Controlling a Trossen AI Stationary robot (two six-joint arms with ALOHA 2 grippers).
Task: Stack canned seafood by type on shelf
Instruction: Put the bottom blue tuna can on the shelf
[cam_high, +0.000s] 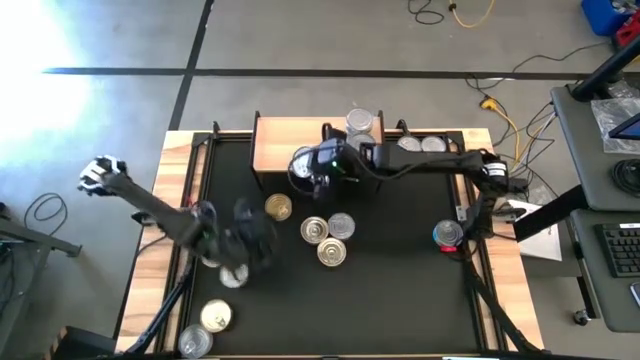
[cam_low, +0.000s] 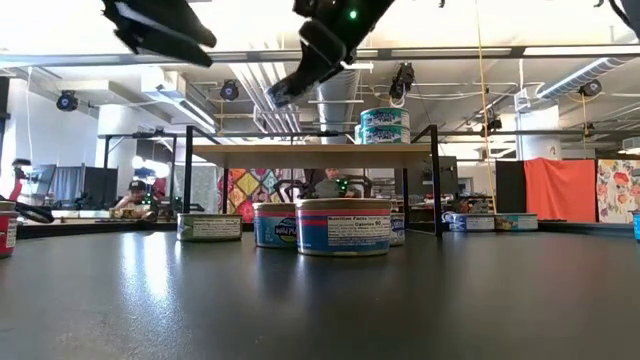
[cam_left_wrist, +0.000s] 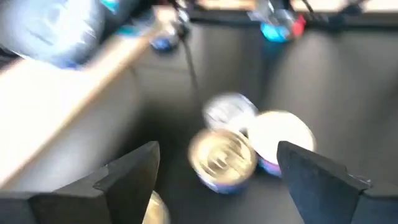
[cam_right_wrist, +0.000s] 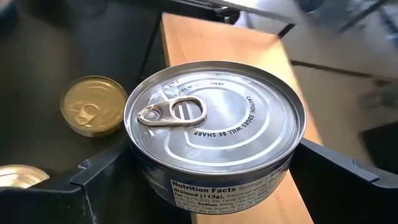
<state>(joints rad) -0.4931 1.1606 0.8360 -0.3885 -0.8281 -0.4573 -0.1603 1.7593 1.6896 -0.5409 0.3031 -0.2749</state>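
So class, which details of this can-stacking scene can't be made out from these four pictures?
- Left hand: motion-blurred in the high view; open fingers show in its wrist view, holding nothing.
- Cans below it: blurred there, labels unreadable.
- Can in the right hand: its label can't be read in the high view.
- Shelf: the right arm hides its middle.
- Shelf stack: label print too small.

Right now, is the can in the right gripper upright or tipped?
Upright. In the right wrist view the silver-lidded can sits between the right gripper fingers, pull-tab lid facing up, label band level, over the shelf edge.
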